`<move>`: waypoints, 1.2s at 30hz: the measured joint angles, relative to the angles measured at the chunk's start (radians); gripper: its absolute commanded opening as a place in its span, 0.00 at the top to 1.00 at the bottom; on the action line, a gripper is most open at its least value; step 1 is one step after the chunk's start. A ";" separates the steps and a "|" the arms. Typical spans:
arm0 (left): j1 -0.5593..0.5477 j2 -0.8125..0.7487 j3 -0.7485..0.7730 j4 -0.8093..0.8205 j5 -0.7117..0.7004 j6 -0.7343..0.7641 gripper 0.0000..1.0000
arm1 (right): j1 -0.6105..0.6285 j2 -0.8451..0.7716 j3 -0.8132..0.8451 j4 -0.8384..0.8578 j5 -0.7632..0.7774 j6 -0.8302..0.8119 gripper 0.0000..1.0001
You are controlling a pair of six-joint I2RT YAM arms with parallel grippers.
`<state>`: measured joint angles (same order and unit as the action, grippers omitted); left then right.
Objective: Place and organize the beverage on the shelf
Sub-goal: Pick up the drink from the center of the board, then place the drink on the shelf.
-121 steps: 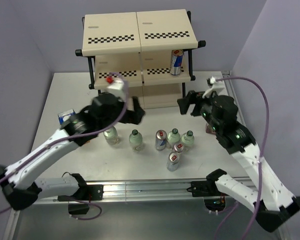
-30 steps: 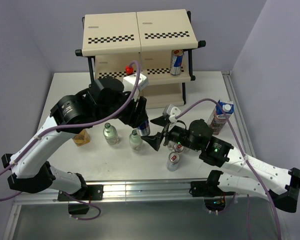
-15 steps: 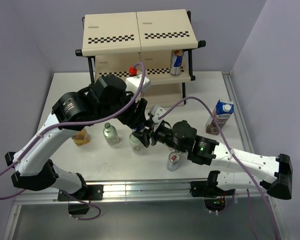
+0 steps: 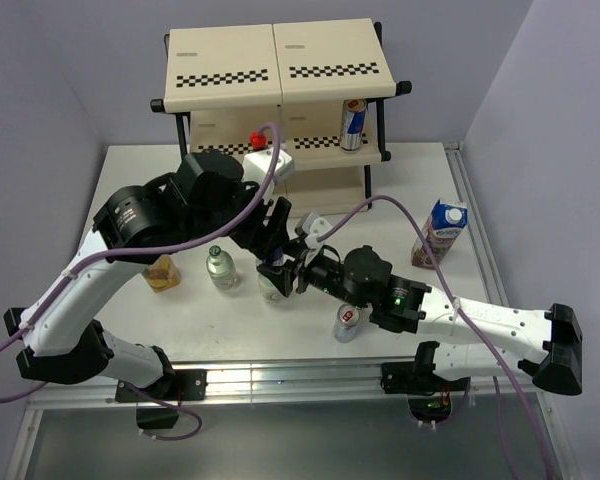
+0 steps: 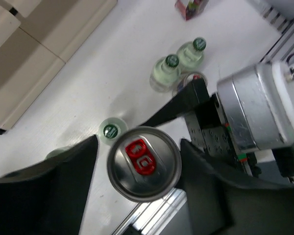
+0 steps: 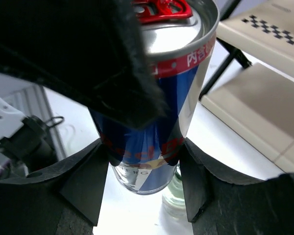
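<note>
Pinches the slim can (image 6: 152, 122) low on its body with the right gripper (image 6: 144, 182), fingers flat against it. Straddles the can's top with the left gripper (image 5: 137, 169), a sliver of gap on one side; cannot tell whether gripping. Holds the can upright above the bench's (image 4: 410, 190) middle, over a green-capped bottle (image 5: 110, 131), short of the shelf (image 4: 280, 60).

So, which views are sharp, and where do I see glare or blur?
Top external: even light, all sharp. Left wrist: the can lid is sharp, the dark fingers beside it are blurred. Right wrist: glare on the can's lid and side; a blurred black finger hides its upper left.
</note>
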<state>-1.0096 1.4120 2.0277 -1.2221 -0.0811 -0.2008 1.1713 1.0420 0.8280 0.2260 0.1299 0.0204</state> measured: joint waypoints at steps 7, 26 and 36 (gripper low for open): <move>-0.001 -0.037 -0.028 0.105 -0.028 -0.029 0.01 | 0.011 -0.019 -0.018 0.088 -0.021 0.012 1.00; -0.003 -0.356 -0.349 0.481 -0.526 -0.160 0.01 | -0.013 -0.042 -0.050 0.069 0.232 0.027 1.00; -0.003 -0.655 -0.803 0.666 -0.700 -0.108 0.01 | -0.318 0.063 0.024 0.080 0.316 -0.009 1.00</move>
<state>-1.0130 0.7574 1.2247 -0.5564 -0.7811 -0.3084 0.8532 1.1053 0.8516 0.3061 0.4458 0.0116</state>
